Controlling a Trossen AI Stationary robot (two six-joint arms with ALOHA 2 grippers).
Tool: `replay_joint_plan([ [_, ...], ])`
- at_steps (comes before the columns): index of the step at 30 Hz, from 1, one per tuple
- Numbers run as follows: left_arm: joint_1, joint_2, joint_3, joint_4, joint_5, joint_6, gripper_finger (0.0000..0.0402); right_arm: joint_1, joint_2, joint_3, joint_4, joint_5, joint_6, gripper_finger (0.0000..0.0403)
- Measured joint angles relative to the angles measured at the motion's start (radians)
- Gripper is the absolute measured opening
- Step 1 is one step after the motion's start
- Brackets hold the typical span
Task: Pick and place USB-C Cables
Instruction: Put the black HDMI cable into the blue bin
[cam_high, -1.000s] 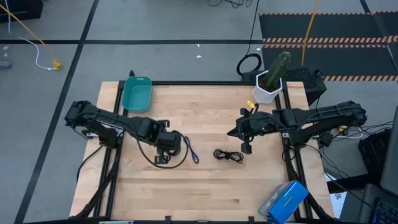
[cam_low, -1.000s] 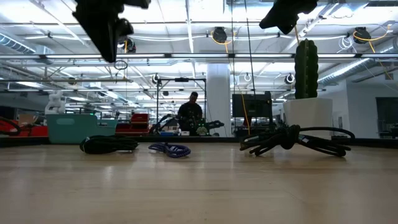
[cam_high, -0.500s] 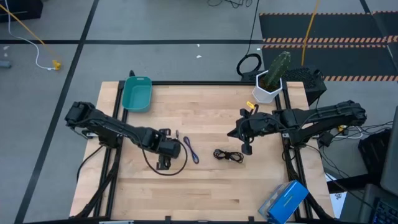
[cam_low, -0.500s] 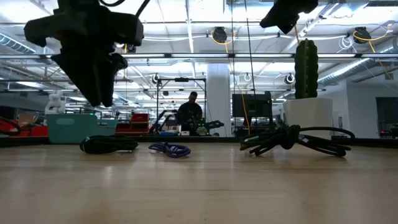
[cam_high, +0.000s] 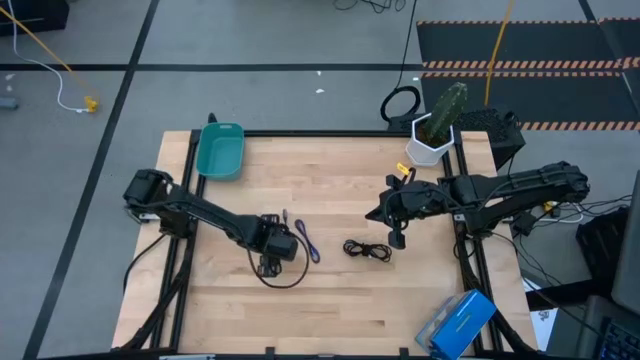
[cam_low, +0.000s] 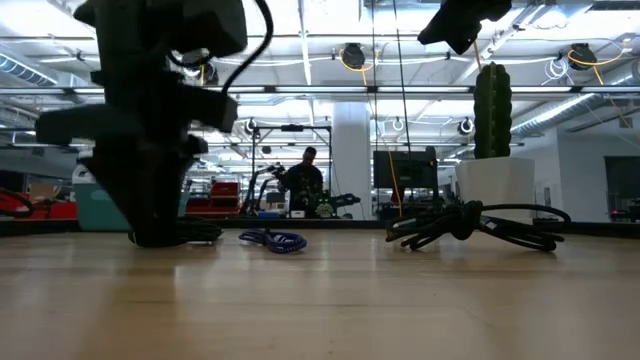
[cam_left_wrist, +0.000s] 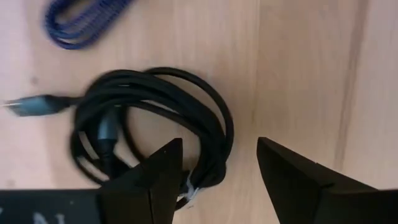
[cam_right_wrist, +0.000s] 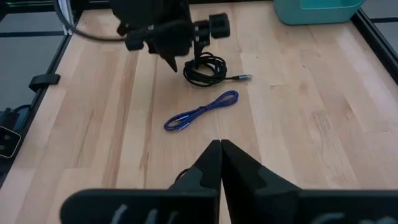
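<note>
A black coiled USB-C cable lies flat on the wooden table, its plug sticking out to one side. My left gripper points down over it, open, and the coil's one side lies between the fingers. In the low view this gripper reaches down to the coil. The blue-purple cable lies just beside it, and a second black cable lies toward the right. My right gripper hangs shut above the table's right half. My left gripper stands open astride one side of the black coil, fingers pointing down from above. One finger covers part of the coil in the wrist view, and I cannot tell whether it touches the cable.
A teal tray stands at the far left corner. A cactus in a white pot stands at the far right, and a blue box lies at the near right corner. A person is in the room far behind.
My left gripper has come straight down from well above the table to the black coil and has opened on the way. The cables have stayed where they were.
</note>
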Motion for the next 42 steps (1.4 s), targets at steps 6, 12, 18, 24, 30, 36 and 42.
replay_joint_plan([
  [6, 0.0, 0.064, 0.006, 0.009, 0.012, -0.005, 0.0209, 0.0, 0.0, 0.0, 0.009, 0.0, 0.0, 0.0],
  [12, 0.0, 0.07, 0.005, 0.012, 0.012, -0.008, 0.0209, 0.0, 0.0, 0.0, 0.014, 0.0, 0.0, 0.0],
  [18, 0.0, 0.071, 0.003, 0.014, 0.012, -0.008, 0.0207, 0.0, 0.0, 0.0, 0.014, 0.0, 0.0, 0.0],
  [24, 0.018, 0.072, 0.003, 0.017, 0.049, -0.008, 0.016, 0.0, 0.0, 0.0, 0.014, 0.0, 0.001, 0.0],
  [30, 0.035, 0.073, 0.003, 0.02, 0.082, -0.004, 0.0099, 0.0, 0.0, 0.0, 0.014, 0.0, 0.0, 0.0],
  [36, 0.037, 0.073, 0.003, 0.02, 0.078, -0.002, 0.0056, 0.0, 0.0, 0.0, 0.014, 0.0, 0.0, 0.0],
  [42, 0.037, 0.073, 0.003, 0.019, 0.072, -0.024, 0.0053, 0.0, 0.0, 0.0, 0.014, 0.0, -0.002, 0.0],
])
